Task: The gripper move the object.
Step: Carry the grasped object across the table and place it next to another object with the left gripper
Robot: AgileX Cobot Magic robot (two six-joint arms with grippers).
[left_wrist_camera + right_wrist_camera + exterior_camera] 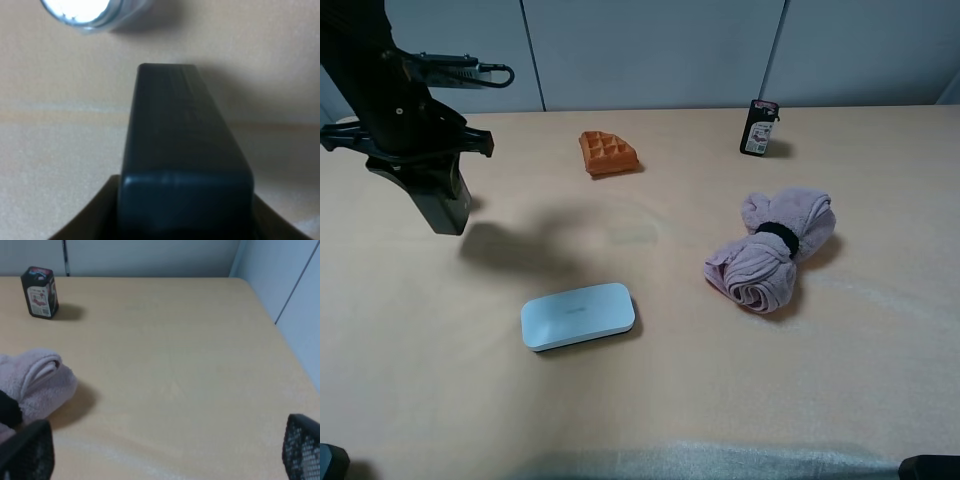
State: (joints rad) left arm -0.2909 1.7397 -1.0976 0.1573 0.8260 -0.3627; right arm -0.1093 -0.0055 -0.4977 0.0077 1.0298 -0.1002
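Dark green-black and flat-sided, the box (442, 203) is clamped between the left jaws, which are closed hard on its two sides (the left wrist view shows a dark finger pressed against either flank). It hangs tilted, and its shadow falls on the tan surface (650, 400) apart from it. So I judge it to be off the surface and in mid-carry: the pickup is done and the setting down is left, with nothing here marking where it should go.

Just beyond the box's far end, ahead of the left jaws, stands a small clear silver-topped bottle (82, 10). To the right of the left jaws lies a white rounded case (578, 315). Further right are an orange waffle-shaped piece (608, 153), a rolled pink towel (772, 250) bound with a black band, and a small black box with a whitish-pink label (758, 127). The right jaws stand wide apart with nothing between them.
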